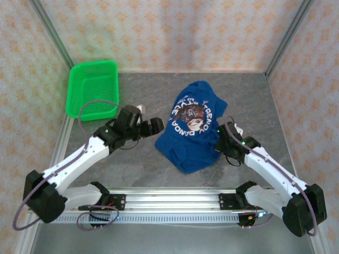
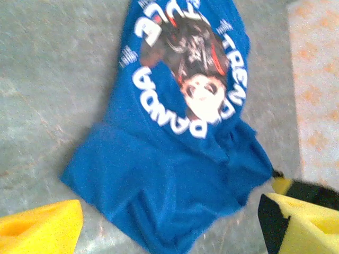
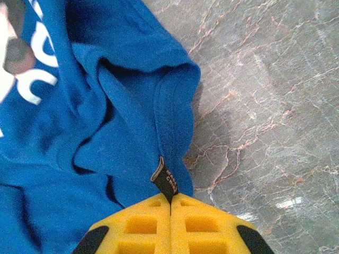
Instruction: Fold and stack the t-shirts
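Observation:
A royal-blue t-shirt [image 1: 192, 132] lies crumpled mid-table, its white lettering and dark graphic facing up. My left gripper [image 1: 153, 126] hovers just left of it, open. In the left wrist view its yellow fingers [image 2: 42, 227] stand wide apart over the t-shirt's [image 2: 175, 174] near plain part, touching nothing. My right gripper [image 1: 222, 135] is at the shirt's right edge. In the right wrist view the right gripper [image 3: 170, 203] is shut, with the black label [image 3: 164, 177] and the hem of the t-shirt [image 3: 106, 116] pinched between the yellow pads.
A green plastic basket [image 1: 92, 90] stands at the back left of the grey marble table [image 1: 137, 164]. Patterned walls close off the back and both sides. A metal rail [image 1: 169, 203] with the arm bases runs along the near edge.

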